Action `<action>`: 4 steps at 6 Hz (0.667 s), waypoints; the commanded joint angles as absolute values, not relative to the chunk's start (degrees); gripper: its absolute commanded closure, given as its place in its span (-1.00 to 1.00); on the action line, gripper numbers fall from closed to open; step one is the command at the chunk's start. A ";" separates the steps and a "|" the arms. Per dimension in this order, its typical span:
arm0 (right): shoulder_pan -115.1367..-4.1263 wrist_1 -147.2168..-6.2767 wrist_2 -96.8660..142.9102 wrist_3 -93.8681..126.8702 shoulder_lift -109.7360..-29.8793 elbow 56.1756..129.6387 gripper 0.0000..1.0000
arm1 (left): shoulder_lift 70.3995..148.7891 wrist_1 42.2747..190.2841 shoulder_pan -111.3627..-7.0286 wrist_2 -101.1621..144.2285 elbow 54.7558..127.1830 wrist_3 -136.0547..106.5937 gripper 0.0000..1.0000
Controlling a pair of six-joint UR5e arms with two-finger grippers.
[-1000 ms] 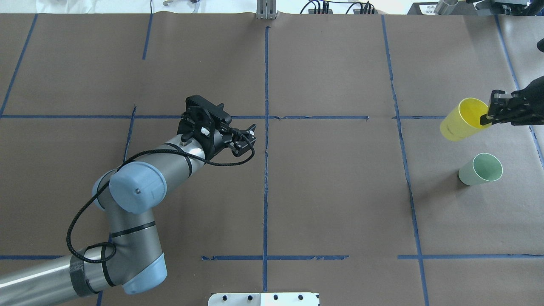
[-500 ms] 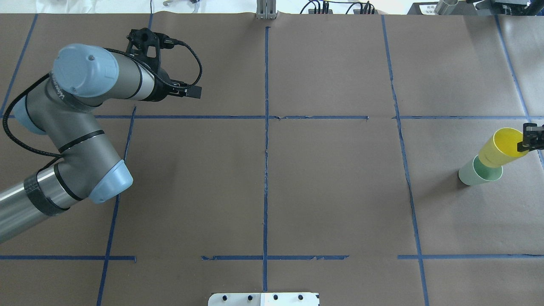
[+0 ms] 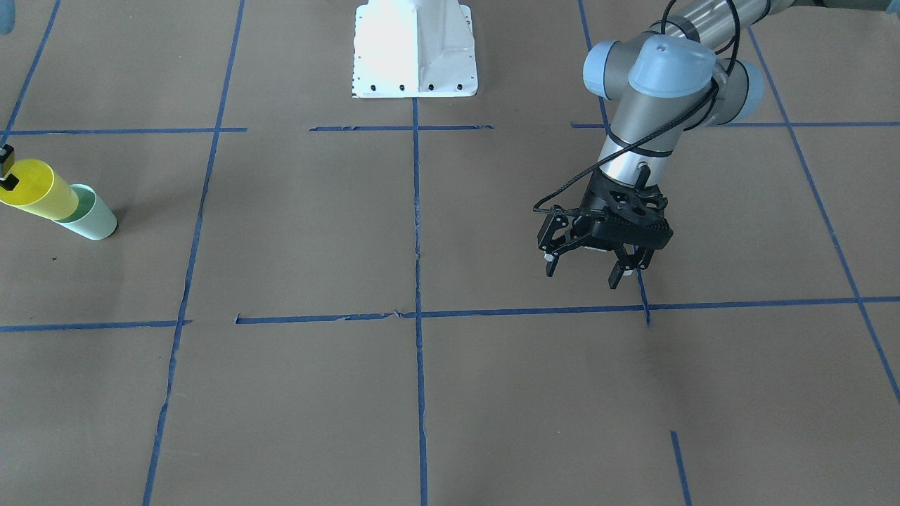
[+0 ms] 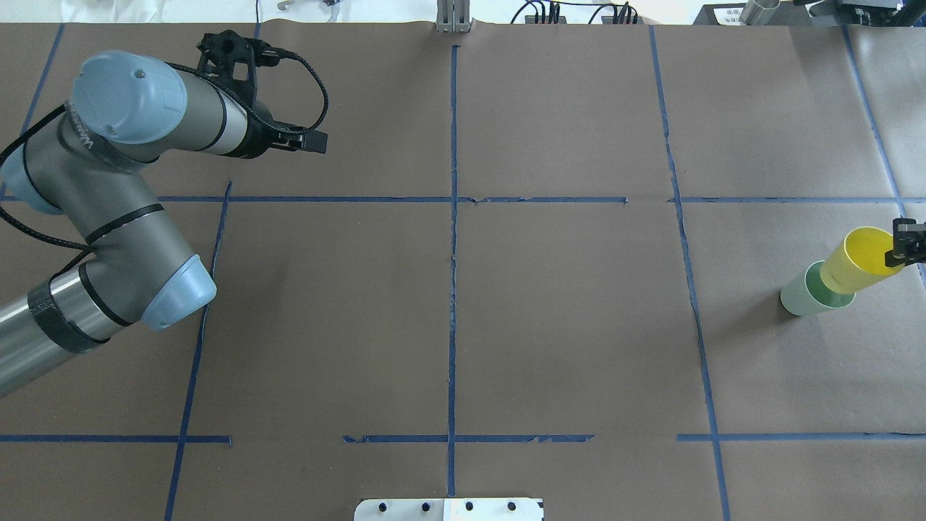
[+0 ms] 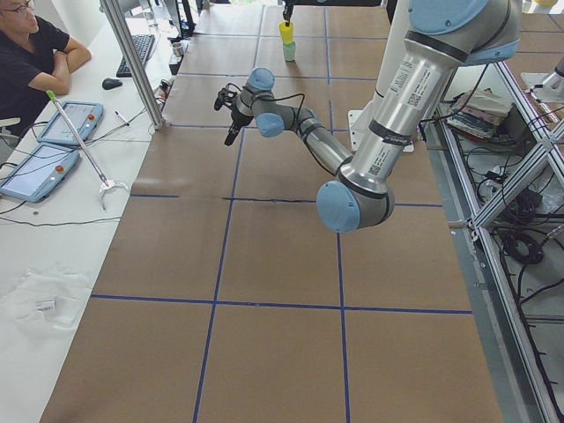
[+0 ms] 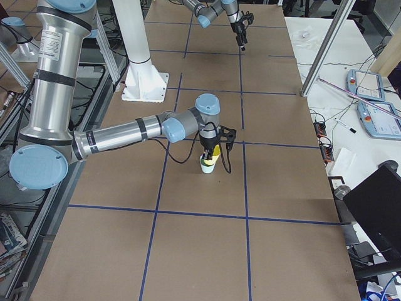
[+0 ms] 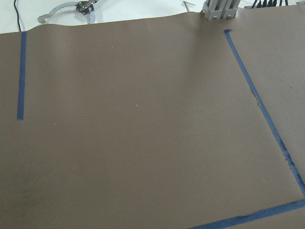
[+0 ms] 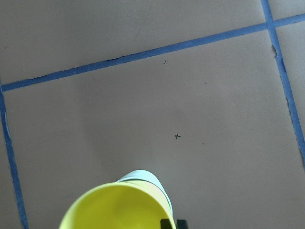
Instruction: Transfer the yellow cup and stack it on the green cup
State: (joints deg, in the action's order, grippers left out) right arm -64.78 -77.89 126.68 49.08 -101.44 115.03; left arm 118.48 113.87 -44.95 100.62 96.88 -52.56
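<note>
Yellow cup has its bottom end inside the mouth of the green cup, w/ most of its wall showing above the green rim; how deep it's seated can't be told. It seems to lean a bit rather than sit straight. Green cup stands upright on the tabletop, far over on the robot's right, in the outermost grid cell marked by the blue tape lines. Right claw is closed on the yellow cup's rim on the side away from the table's middle, pinching the wall btwn its fingers. In the right wrist cam the yellow mouth fills the bottom of the view w/ a black fingertip just beside the rim and a sliver of green cup peeking out behind. Left claw is well apart from both cups, on the robot's left half. It points down and hovers above the tabletop w/ fingers spread wide and nothing in them, near a tape crossing. Left wrist cam shows mostly brown paper and tape. White base plate sits at the robot's edge of the tabletop, midway across. A person sits at the side desk in the left side view.
</note>
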 commanded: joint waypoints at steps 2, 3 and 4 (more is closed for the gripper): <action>-64.51 -77.87 128.14 48.52 -102.30 114.96 1.00 | 118.48 110.15 -46.83 103.51 96.94 -52.56 -0.99; -64.34 -77.87 128.14 48.43 -102.22 114.87 0.99 | 118.30 110.04 -48.15 104.67 96.94 -52.38 -0.99; -63.81 -77.87 128.14 48.51 -102.13 114.79 0.86 | 117.87 109.87 -49.30 104.76 96.86 -52.12 -0.99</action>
State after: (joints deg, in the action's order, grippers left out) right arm -64.23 -77.88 128.11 48.48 -102.16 114.86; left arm 118.21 110.19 -48.11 104.26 96.91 -52.34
